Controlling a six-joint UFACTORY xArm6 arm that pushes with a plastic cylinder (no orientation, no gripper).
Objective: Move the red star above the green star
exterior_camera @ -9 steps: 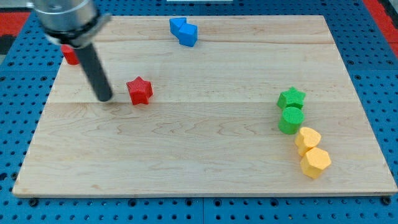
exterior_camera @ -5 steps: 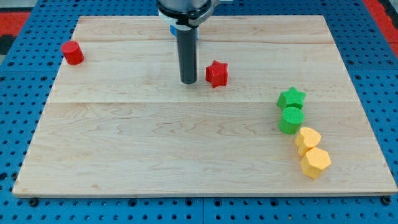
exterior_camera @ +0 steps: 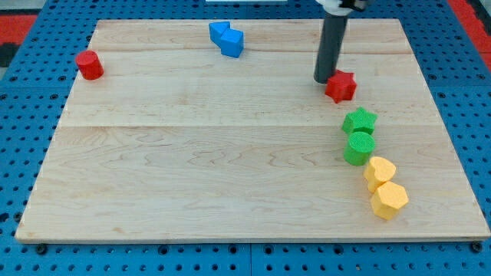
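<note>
The red star lies at the view's right, a short way above the green star and slightly to its left, with a gap between them. My tip touches the red star's upper left side. The dark rod rises from there toward the view's top.
A green cylinder sits right below the green star. Two yellow blocks continue that column downward. Two blue blocks sit at the top centre. A red cylinder sits at the upper left of the wooden board.
My tip has swept from the left to the right across the board, pushing the red star rightward until it sits just above the green star. The other blocks have not moved.
</note>
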